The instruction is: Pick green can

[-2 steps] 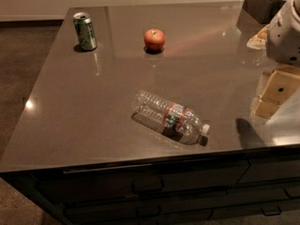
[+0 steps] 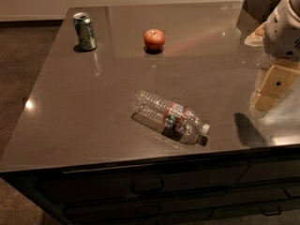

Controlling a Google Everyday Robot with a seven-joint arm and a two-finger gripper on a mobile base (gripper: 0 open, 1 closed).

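The green can [image 2: 85,31] stands upright near the far left corner of the dark counter [image 2: 93,107]; it has green and white sides and a silver top. My gripper [image 2: 268,91] hangs at the right edge of the view, under the white arm [image 2: 284,29], just above the counter's right side. It is far from the can, across the width of the counter, and holds nothing that I can see.
A red apple [image 2: 154,39] sits at the back middle. A clear plastic bottle with a red label [image 2: 169,117] lies on its side near the front edge. A dark container [image 2: 260,3] stands at the back right corner. Drawers [image 2: 154,191] run below the counter front.
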